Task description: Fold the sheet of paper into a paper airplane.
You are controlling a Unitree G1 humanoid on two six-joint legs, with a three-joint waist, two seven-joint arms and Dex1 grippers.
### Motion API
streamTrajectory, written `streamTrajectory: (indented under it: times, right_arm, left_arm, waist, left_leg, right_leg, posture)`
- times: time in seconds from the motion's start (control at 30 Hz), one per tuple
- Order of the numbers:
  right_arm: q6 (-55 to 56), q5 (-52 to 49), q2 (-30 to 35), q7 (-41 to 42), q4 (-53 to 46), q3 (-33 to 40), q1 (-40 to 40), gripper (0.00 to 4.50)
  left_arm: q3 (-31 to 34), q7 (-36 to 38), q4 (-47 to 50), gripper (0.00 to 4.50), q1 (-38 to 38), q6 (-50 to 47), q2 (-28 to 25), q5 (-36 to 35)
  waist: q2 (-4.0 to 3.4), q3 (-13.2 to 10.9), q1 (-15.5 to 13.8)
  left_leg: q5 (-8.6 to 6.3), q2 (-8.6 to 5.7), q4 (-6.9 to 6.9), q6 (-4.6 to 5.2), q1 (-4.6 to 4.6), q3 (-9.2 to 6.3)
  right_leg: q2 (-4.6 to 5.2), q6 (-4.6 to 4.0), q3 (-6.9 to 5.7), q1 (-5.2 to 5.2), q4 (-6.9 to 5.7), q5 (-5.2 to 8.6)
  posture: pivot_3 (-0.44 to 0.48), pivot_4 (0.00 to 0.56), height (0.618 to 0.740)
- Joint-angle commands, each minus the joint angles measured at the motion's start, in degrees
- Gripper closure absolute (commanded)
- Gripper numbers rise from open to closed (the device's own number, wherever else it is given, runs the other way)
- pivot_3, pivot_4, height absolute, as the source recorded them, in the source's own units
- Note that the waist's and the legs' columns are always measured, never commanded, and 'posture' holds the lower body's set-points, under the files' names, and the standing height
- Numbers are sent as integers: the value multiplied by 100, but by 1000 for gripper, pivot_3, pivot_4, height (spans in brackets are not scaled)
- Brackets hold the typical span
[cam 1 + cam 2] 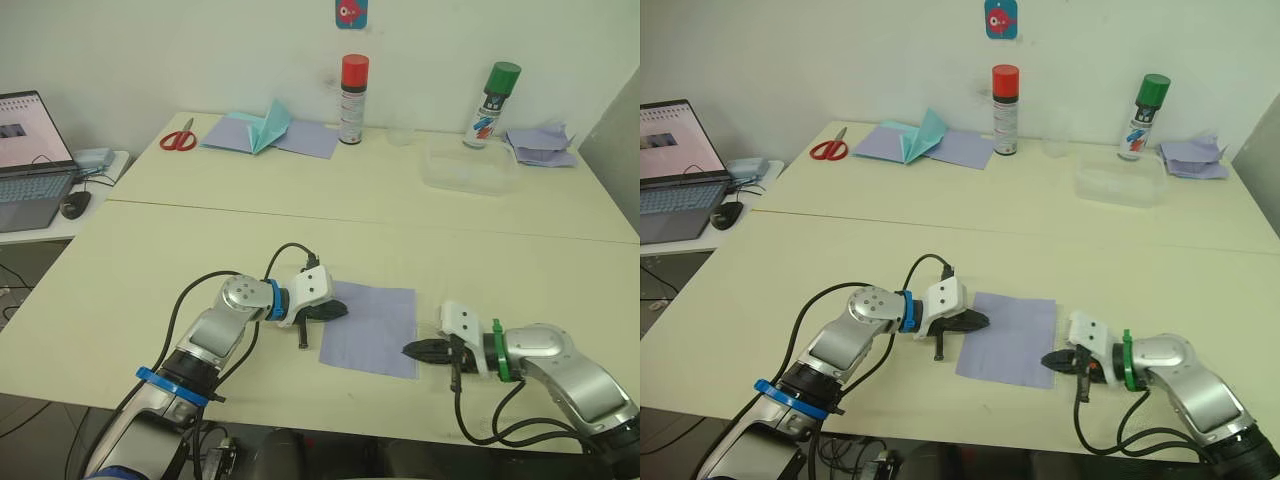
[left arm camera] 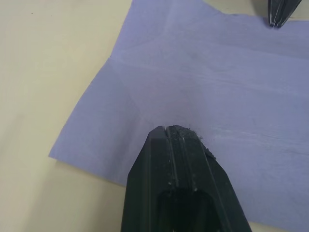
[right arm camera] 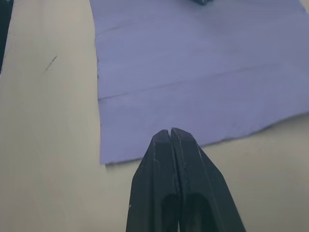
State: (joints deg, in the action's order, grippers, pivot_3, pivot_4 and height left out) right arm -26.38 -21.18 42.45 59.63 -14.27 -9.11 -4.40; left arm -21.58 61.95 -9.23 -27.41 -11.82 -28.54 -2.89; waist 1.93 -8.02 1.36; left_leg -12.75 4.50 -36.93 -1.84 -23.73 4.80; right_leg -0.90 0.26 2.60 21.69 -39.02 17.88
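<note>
The thin pale lavender sheet of paper (image 1: 370, 328) is lying flat and creased on the cream table (image 1: 300, 230), near its front edge. The left gripper (image 1: 338, 310) is pressing its clenched fingertips onto the sheet's 9 o'clock edge. The right gripper (image 1: 408, 351) is moving with fingers pinched together, grasping nothing, just off the sheet's corner at 4 o'clock. Bare tabletop is stretching wide toward 12 o'clock, up to a clear plastic tray (image 1: 468, 168).

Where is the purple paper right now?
The paper lies flat near the table's front edge in the head views, between the two claws: the left claw rests on its left edge, and the right claw is at its right corner.
</note>
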Motion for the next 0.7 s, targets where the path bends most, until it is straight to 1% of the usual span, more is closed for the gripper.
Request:
streamTrajectory:
  times: [0.03,0.1,0.2,0.27,0.33,0.47,0.7]
  right_arm:
    - [-462,-917,-511,-414,-255,751,-382,4305]
    - [-787,-1232,-827,-801,-260,1051,-597,3884]
    - [-796,-976,-1031,-1300,-130,1153,-743,2822]
    - [-682,-708,-1109,-1567,-7,1094,-758,2074]
    - [-658,-531,-1152,-1744,44,1018,-733,1420]
    - [-770,-162,-1178,-2047,113,739,-645,1420]
    - [-1127,-254,-1477,-2227,51,603,-597,1420]
  left_arm:
    - [-248,77,-227,4500,152,-51,-30,241]
    - [-243,87,-240,4500,141,-30,-47,245]
    - [-227,51,-273,4500,117,34,-50,261]
    - [-229,47,-290,4500,108,60,-52,263]
    - [-236,57,-294,4500,105,70,-55,264]
    - [-240,4,-347,4500,60,189,-36,317]
    - [-280,52,-472,4500,-34,272,-21,391]
  waist:
    - [-4,1,2]
    - [-4,1,7]
    - [-3,1,-7]
    - [-4,1,-7]
    - [-6,0,-7]
    - [-6,1,-3]
    - [-6,0,-5]
  left_leg:
    - [0,0,0,0,1,0]
    - [0,1,-1,0,2,-1]
    - [0,0,-1,0,0,-1]
    - [0,-1,1,0,-3,-1]
    - [0,-2,2,0,-4,1]
    - [0,-1,1,1,-3,1]
    - [0,-2,-1,1,-4,1]
  right_leg:
    - [0,-1,1,-1,-2,-1]
    - [0,-1,1,-2,-3,-1]
    - [0,-4,0,-2,-1,-2]
    - [1,-8,3,0,3,-4]
    - [1,-8,5,3,2,-4]
    - [0,-6,6,3,-1,-2]
    - [0,-5,5,3,-2,-2]
  posture:
    - [0,150,740]
    - [0,150,740]
    - [0,150,740]
    - [0,150,740]
    - [0,150,740]
    - [0,150,740]
    - [0,150,740]
